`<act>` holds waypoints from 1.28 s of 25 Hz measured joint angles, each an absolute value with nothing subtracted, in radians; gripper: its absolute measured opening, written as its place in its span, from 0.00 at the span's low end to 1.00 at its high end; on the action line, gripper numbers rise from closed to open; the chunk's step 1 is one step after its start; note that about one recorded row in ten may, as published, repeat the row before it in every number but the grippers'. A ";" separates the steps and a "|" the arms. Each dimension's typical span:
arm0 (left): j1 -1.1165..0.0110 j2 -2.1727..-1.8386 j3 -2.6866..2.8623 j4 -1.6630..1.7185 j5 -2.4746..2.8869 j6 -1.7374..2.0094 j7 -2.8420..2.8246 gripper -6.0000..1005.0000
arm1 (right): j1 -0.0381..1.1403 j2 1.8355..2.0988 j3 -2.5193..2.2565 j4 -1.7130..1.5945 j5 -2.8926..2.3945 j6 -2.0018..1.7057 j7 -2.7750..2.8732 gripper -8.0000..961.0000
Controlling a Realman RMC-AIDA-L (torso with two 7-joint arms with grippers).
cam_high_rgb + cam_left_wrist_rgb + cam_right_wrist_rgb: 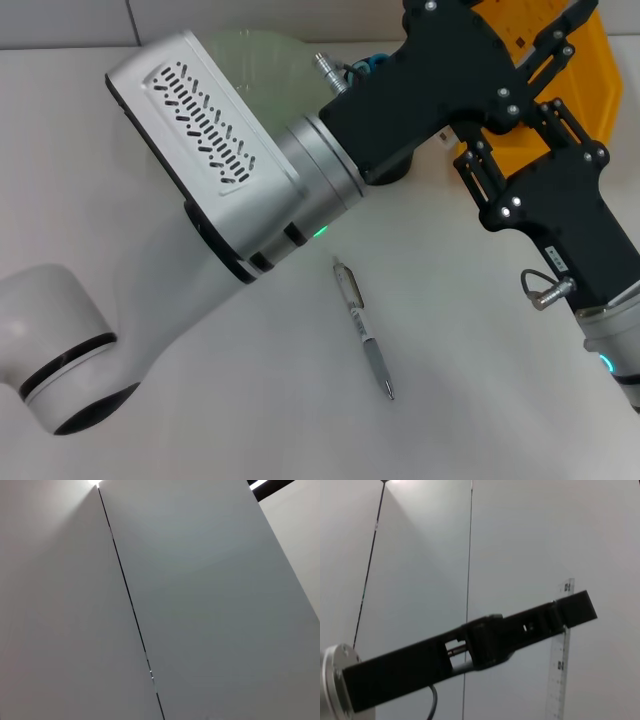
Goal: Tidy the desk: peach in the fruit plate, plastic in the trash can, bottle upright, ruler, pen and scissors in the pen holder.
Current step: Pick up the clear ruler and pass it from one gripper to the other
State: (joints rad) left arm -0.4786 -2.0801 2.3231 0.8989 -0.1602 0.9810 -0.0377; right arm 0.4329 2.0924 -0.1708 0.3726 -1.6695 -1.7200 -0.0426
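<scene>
I saw the pen (pixel 362 328) lying on the table (pixel 450 400); the left gripper (pixel 540 45) held a ruler (pixel 561 655) upright. The right gripper (pixel 500 190) hovered beside it; its jaws were part open.

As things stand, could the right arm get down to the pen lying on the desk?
Probably yes. The pen lies alone on open desk, nothing touching it. The right gripper is raised over the far right by an orange object, and the left arm passes behind the pen, not over it.

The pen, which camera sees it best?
The head view. There the whole pen lies in plain sight on the white desk, below the two arms. The left wrist view shows only blank panels, and the right wrist view shows no pen.
</scene>
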 joint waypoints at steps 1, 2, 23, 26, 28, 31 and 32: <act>-0.478 -2.080 2.323 0.898 -0.160 0.981 -0.038 0.40 | 0.435 2.092 -0.171 0.375 -1.670 -1.722 -0.043 0.55; -0.477 -2.080 2.324 0.897 -0.160 0.981 -0.038 0.40 | 0.437 2.092 -0.170 0.377 -1.670 -1.724 -0.042 0.54; -0.480 -2.080 2.338 0.880 -0.161 0.984 -0.047 0.41 | 0.463 2.092 -0.133 0.433 -1.664 -1.687 -0.034 0.29; -0.482 -2.080 2.338 0.876 -0.161 0.986 -0.048 0.41 | 0.463 2.092 -0.111 0.452 -1.666 -1.677 -0.044 0.19; -0.483 -2.080 2.338 0.875 -0.162 0.986 -0.048 0.41 | 0.462 2.092 -0.102 0.459 -1.667 -1.674 -0.050 0.13; -0.484 -2.080 2.338 0.874 -0.161 0.987 -0.050 0.41 | 0.460 2.092 -0.097 0.465 -1.665 -1.673 -0.054 0.03; -0.486 -2.080 2.338 0.873 -0.160 0.988 -0.050 0.41 | 0.459 2.092 -0.091 0.467 -1.665 -1.672 -0.055 0.03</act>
